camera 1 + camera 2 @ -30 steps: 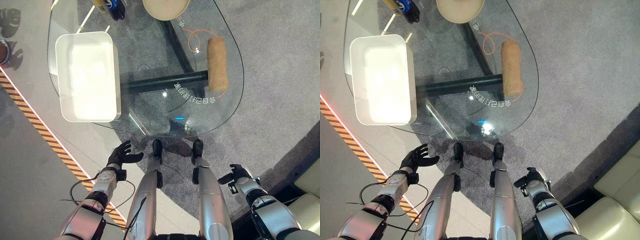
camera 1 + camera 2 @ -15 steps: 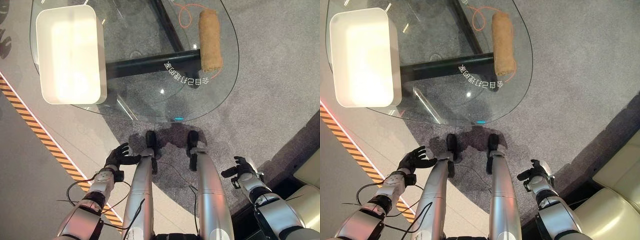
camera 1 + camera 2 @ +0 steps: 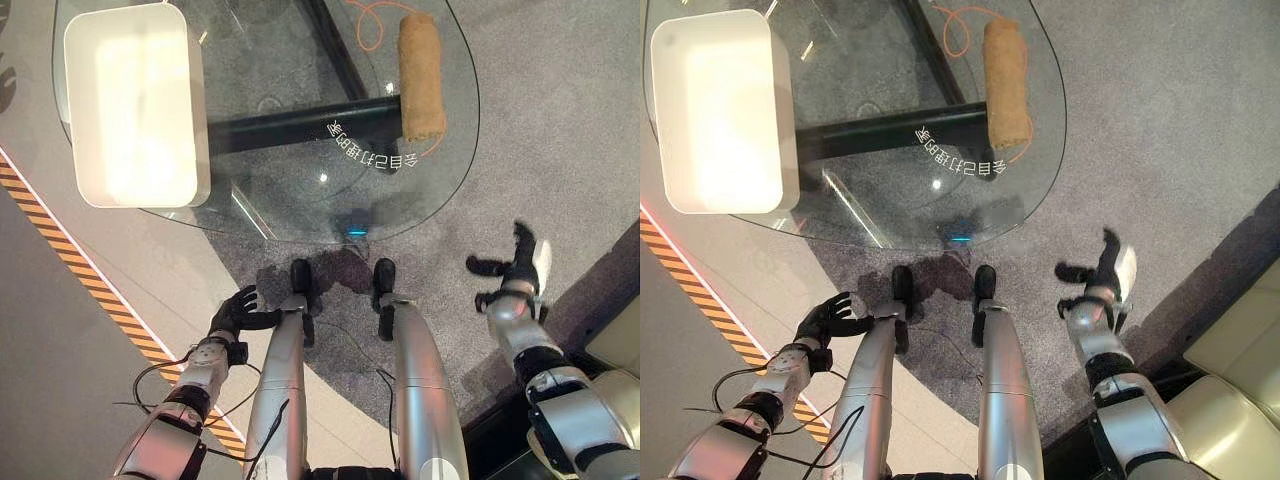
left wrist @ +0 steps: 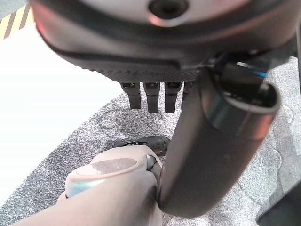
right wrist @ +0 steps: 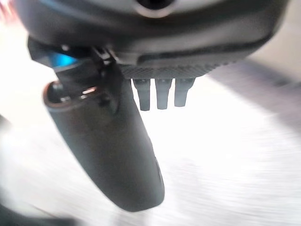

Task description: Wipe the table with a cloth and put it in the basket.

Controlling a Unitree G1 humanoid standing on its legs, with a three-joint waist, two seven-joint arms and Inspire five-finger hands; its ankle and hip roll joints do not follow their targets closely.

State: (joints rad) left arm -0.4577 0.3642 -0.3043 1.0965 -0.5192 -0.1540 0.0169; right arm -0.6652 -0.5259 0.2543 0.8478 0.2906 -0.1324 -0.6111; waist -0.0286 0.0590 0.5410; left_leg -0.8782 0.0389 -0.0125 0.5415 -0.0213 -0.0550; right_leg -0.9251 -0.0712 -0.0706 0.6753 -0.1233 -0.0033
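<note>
A rolled tan cloth (image 3: 421, 75) lies on the right side of the oval glass table (image 3: 300, 195). The empty white basket (image 3: 200, 120) stands on the table's left side. My left hand (image 3: 236, 313) hangs low beside the table's near edge, open with relaxed fingers (image 4: 150, 96), holding nothing. My right hand (image 3: 518, 265) is held over the carpet to the right of the table, well short of the cloth. It is open, fingers (image 5: 162, 94) straight and empty.
An orange cord (image 3: 372, 18) loops on the glass by the cloth's far end. A black bar (image 3: 300, 125) of the table frame runs under the glass. Striped floor tape (image 3: 60, 240) runs at the left. A cream seat (image 3: 615, 350) stands at lower right.
My right hand has moved forward from my side, towards the table's right edge. The left hand has stayed put. Earlier the camera shifted, sliding the table up in view.
</note>
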